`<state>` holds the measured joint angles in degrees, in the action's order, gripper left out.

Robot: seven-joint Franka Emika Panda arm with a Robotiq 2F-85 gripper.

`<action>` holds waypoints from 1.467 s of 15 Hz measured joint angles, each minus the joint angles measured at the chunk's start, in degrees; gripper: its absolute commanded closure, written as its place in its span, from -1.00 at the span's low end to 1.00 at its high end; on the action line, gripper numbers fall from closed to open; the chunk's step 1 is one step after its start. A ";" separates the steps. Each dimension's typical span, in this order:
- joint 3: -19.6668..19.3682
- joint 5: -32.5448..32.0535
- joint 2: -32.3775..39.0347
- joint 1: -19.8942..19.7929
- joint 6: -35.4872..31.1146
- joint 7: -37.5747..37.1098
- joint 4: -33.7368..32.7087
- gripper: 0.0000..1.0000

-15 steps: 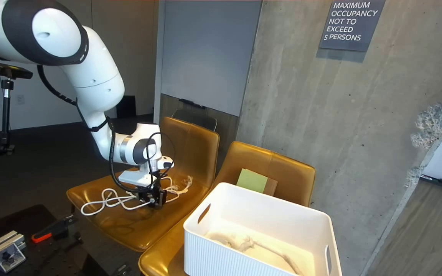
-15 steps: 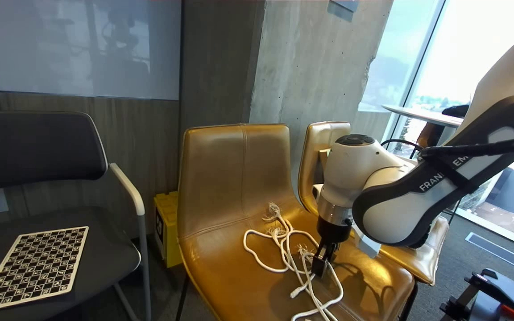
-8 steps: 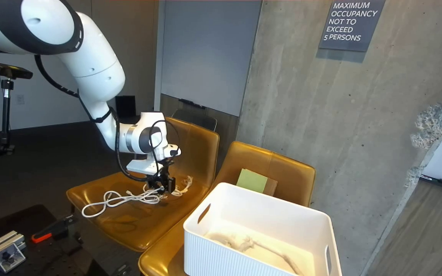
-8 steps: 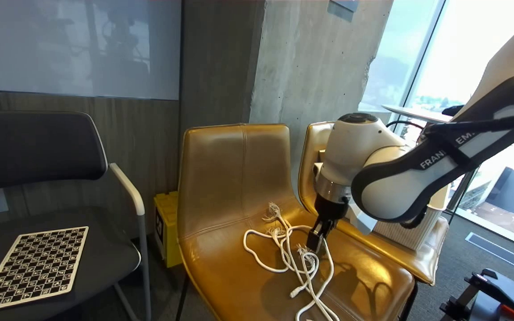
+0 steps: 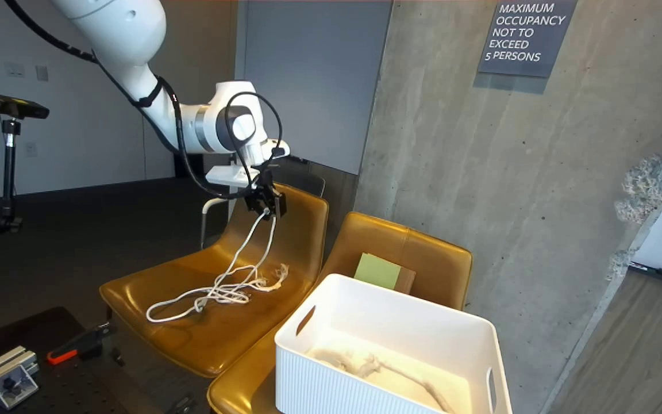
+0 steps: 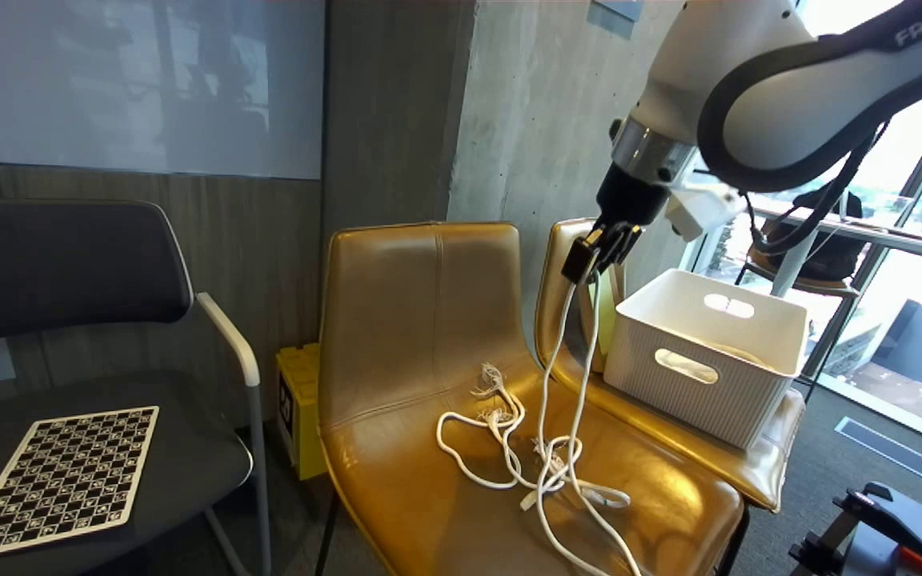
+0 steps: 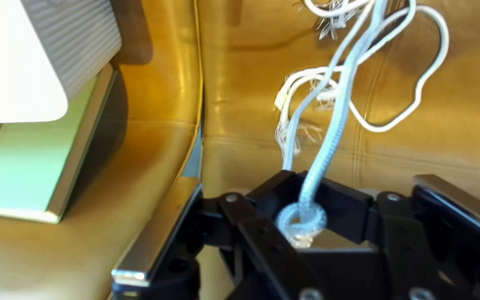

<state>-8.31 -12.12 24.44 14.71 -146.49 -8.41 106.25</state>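
My gripper (image 6: 591, 268) hangs above the seat of a tan leather chair (image 6: 421, 312), shut on a white rope (image 6: 553, 360). Two strands run down from its fingertips to a loose tangle on the seat. In the wrist view the gripper (image 7: 300, 177) has its tips together, with a small curl of the rope (image 7: 336, 121) sticking out on the near side. Frayed ends and another loop of white rope (image 6: 469, 472) lie on the seat; I cannot tell whether they belong to the same piece. In an exterior view the gripper (image 5: 272, 211) stands before the chair's backrest.
A white ribbed bin (image 5: 302, 374) with rope-like material inside stands on the adjoining tan chair. Behind it a green book (image 5: 377, 271) leans on the backrest. A dark chair (image 6: 53, 264) bears a checkered board (image 6: 69, 472), and a yellow box (image 6: 305, 400) sits between chairs.
From down at the seat, the gripper has risen well above it, drawing white rope up into two hanging strands. The bin and chairs have not moved.
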 measured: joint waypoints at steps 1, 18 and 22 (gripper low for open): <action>0.06 0.00 -2.53 -0.69 1.28 -0.06 -0.03 0.96; -1.47 10.16 -29.57 -20.88 31.40 6.51 -20.27 0.96; -4.09 13.87 -26.48 -24.01 39.04 8.72 -32.17 0.96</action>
<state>-12.40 1.75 -2.04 -9.31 -107.45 0.32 74.09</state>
